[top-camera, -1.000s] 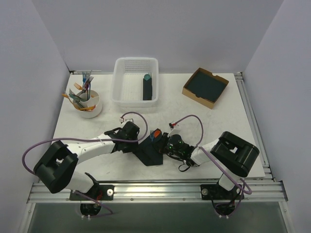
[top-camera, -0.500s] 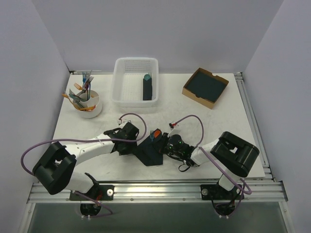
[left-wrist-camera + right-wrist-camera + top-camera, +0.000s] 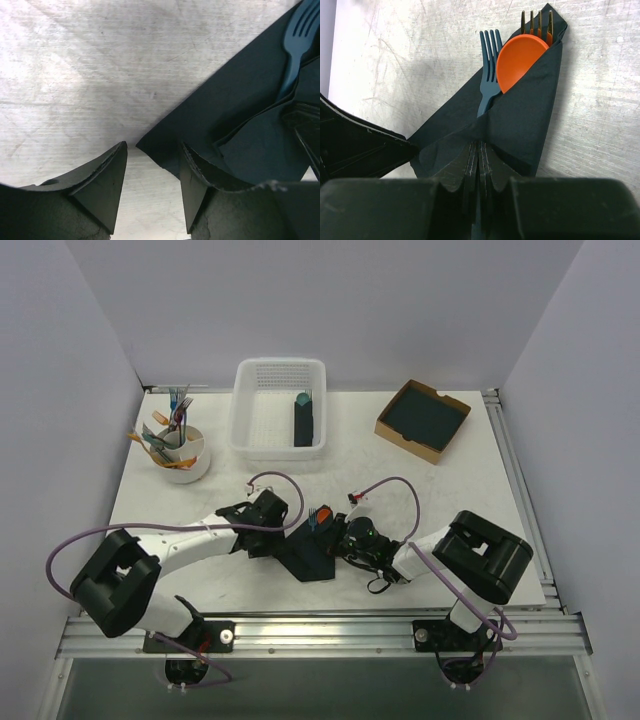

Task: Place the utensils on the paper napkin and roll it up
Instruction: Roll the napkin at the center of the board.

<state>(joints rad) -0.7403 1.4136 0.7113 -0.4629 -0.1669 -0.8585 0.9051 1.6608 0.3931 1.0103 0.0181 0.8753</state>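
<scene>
Right wrist view: the right gripper is closed, with its two fingers pressed together on a folded edge of the paper napkin. Just beyond the fingers the napkin makes a pocket. Out of it come an orange spoon, the dark tines of a fork behind the spoon, and a blue fork on the left of the spoon. The left gripper is open. One corner of the napkin lies flat on the tabletop between its two fingers; I cannot tell if they touch it. In the top view the napkin lies close to the near edge of the tabletop, about at its middle, between both grippers. Near the far edge stands a white basket holding a dark roll with a teal tip. A cardboard box with dark sheets is near the far right corner, and a white cup of utensils near the far left corner.
</scene>
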